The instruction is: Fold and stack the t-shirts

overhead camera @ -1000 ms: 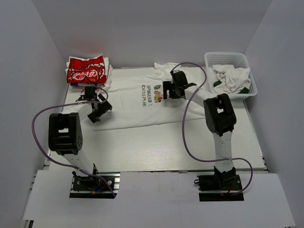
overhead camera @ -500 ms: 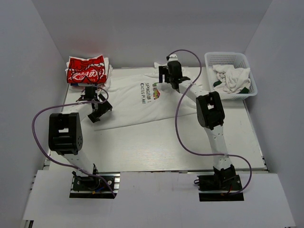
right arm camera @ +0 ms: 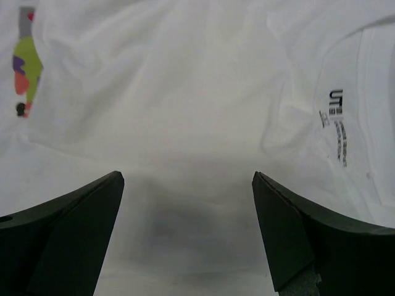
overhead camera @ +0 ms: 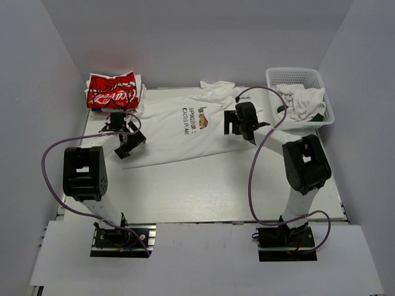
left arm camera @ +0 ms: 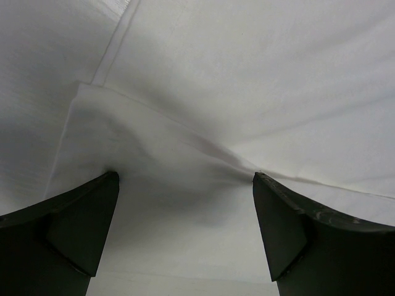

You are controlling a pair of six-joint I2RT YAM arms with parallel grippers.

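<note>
The big white t-shirt (overhead camera: 166, 132) lies spread across the far half of the table, its colourful print and dark lettering (overhead camera: 194, 117) facing up. A folded red t-shirt (overhead camera: 111, 90) with white script rests on white cloth in the far left corner. My left gripper (overhead camera: 128, 143) is open, low over the white shirt's left hem corner (left arm camera: 123, 129), and grips nothing (left arm camera: 185, 179). My right gripper (overhead camera: 233, 126) is open above the shirt's chest (right arm camera: 188, 179), between the print (right arm camera: 28, 61) and the neck label (right arm camera: 336, 123).
A white plastic basket (overhead camera: 327, 102) at the far right holds more crumpled white cloth (overhead camera: 299, 102). A bunched sleeve (overhead camera: 216, 89) lies at the shirt's far edge. Bare table (overhead camera: 203, 191) stretches from the shirt to the arm bases. Purple cables loop off both arms.
My right arm went up to the shirt's far edge, then swung back right and nearer, over the chest. The left arm has stayed still. Both grippers stayed open.
</note>
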